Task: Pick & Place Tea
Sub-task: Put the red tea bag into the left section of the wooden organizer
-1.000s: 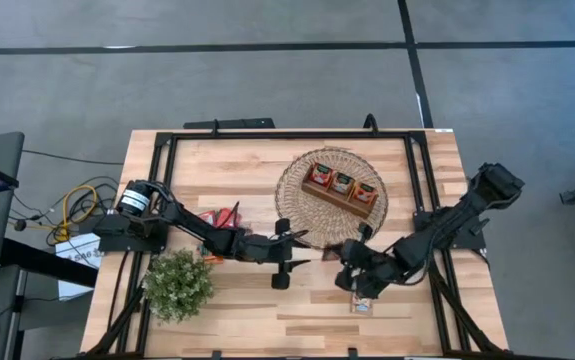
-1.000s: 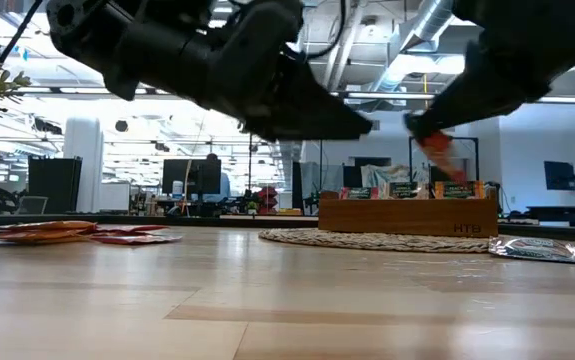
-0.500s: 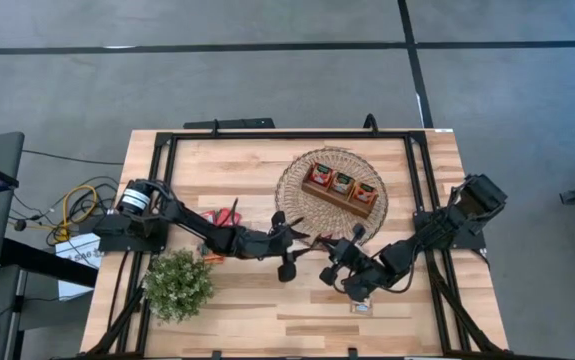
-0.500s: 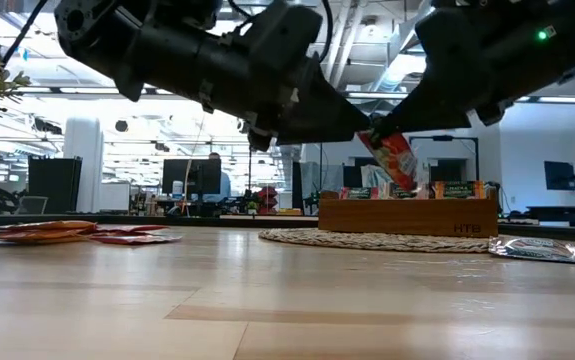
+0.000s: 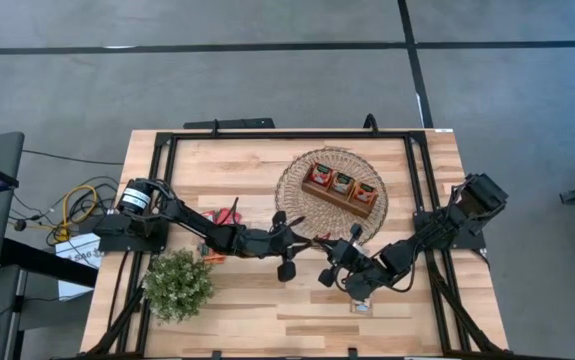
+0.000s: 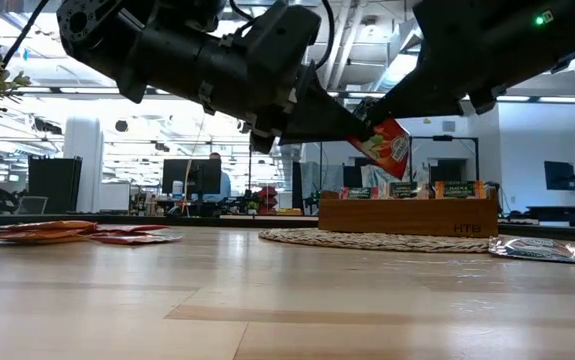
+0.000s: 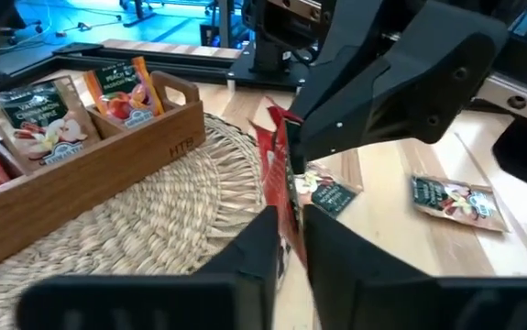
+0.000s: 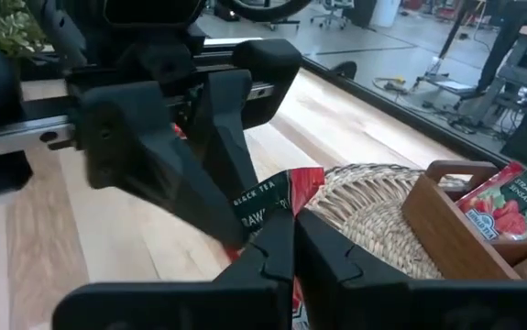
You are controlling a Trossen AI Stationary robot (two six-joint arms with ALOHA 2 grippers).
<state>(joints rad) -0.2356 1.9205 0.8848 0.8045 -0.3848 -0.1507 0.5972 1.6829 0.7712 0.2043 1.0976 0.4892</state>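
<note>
A red tea sachet (image 6: 388,149) hangs in the air between both grippers, over the near-left rim of the round woven mat (image 5: 330,190). My left gripper (image 7: 286,234) reaches it from the table's left and is shut on it. From the right, my right gripper (image 8: 292,234) is also shut on it. A wooden tray (image 5: 342,187) stands on the mat with sachets upright in it. A pile of red and orange sachets (image 5: 222,217) lies flat on the table at the left. My left gripper pinches the sachet's left edge (image 6: 365,134) between its two fingers, coming slanting down from the table's left. In its wrist view the sachet stands edge-on between the fingers (image 7: 288,213). The sachet is lifted clear of the table. My right gripper pinches the sachet's upper right part (image 8: 286,203) between its two fingers, slanting down from the table's right. The sachet hangs below the fingertips, tilted, clear of table and mat. One flat wrapper lies between the fingers.
Green-and-white sachets (image 7: 451,197) (image 7: 329,194) lie flat on the table near the mat's near-right side. A potted plant (image 5: 179,283) stands at the near left. The wood between the plant and the grippers is bare.
My right gripper has carried the red sachet toward the table's left, up to my left gripper. My left gripper has edged toward the table's far side and taken hold of the sachet's left edge. The sachet has swung from leaning one way to the other and stays clear of the table.
</note>
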